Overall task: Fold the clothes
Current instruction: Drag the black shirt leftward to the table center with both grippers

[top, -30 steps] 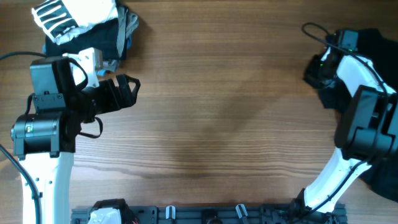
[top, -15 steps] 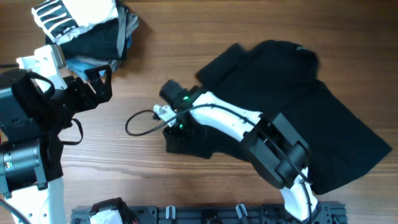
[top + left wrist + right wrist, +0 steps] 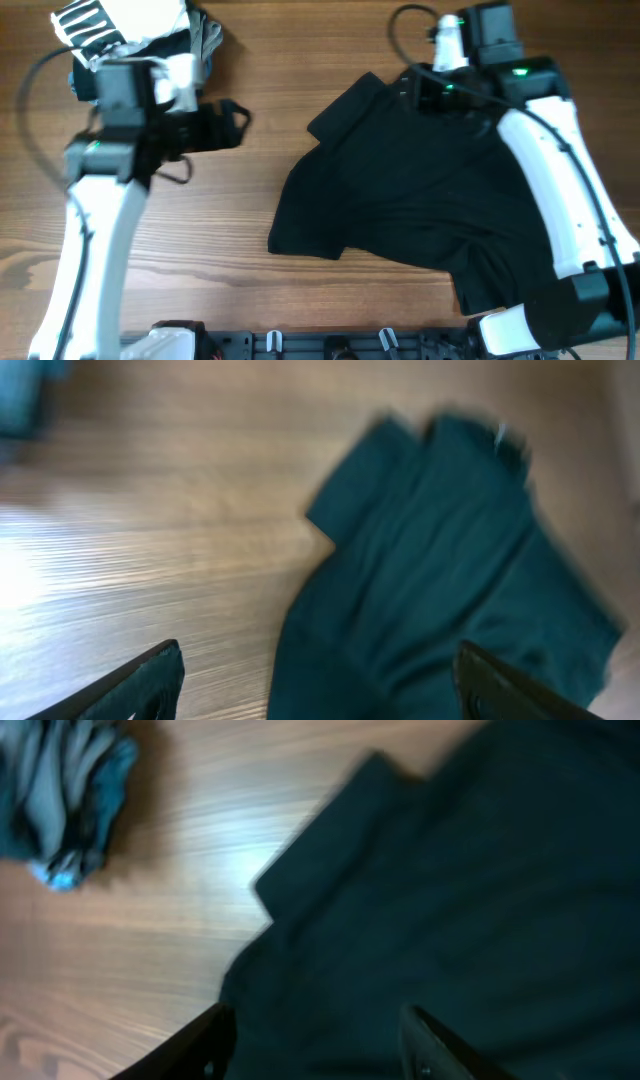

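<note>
On table (image 3: 330, 70) right half, black T-shirt (image 3: 420, 200)

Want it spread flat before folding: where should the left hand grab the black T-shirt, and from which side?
Probably the sleeve jutting from the T-shirt's far-left edge, approached from the left over bare table: it lies flat and apart from the loosely spread middle, nearest the open left hand.

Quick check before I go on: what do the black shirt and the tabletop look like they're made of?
Black T-shirt: soft, matte fabric, probably cotton knit; it lies limp with loose wrinkles and no shine. Table: wood or wood-grain laminate, I cannot tell which; smooth, slight sheen, streaky brown grain with soft glare.
</note>
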Controlling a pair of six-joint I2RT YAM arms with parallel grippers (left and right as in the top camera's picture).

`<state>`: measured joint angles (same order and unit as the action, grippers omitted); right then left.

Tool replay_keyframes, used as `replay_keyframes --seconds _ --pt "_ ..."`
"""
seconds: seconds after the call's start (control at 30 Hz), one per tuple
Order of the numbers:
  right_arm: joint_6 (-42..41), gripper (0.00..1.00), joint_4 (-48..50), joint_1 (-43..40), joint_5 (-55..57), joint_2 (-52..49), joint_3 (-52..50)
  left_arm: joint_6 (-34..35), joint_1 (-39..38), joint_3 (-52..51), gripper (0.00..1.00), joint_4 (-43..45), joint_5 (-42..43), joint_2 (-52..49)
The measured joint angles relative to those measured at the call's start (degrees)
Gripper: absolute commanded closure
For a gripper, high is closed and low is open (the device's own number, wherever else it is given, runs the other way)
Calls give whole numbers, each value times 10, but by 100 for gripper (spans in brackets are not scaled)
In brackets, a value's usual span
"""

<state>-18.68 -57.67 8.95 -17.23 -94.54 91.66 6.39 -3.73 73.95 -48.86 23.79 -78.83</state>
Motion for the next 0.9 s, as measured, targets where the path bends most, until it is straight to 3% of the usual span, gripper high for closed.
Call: replay_keyframes --seconds 0.23,0.37,0.5,0.57,0.6,0.7,0.8,0.9 --pt "-35 32 -62 -31 35 3 0 -102 -154 0 14 109 -4 -251" --pt "-46 30 -75 -31 54 3 0 -128 -190 0 17 157 -47 -317" --pt "-47 30 -79 -31 71 3 0 -140 -195 0 51 190 -69 -362" --pt "-47 30 -79 -31 80 3 0 -141 -195 4 78 196 -72 -373" --pt "-47 30 -79 -31 85 3 0 -144 -195 5 95 196 -73 -375" --pt "-47 31 -79 -31 94 3 0 -139 -194 7 96 180 -106 -380" --pt "-49 38 -81 -31 97 3 0 -83 -177 20 96 138 -196 -378" --pt "-55 39 -86 -31 104 4 -31 -52 -94 24 96 95 -266 -374"
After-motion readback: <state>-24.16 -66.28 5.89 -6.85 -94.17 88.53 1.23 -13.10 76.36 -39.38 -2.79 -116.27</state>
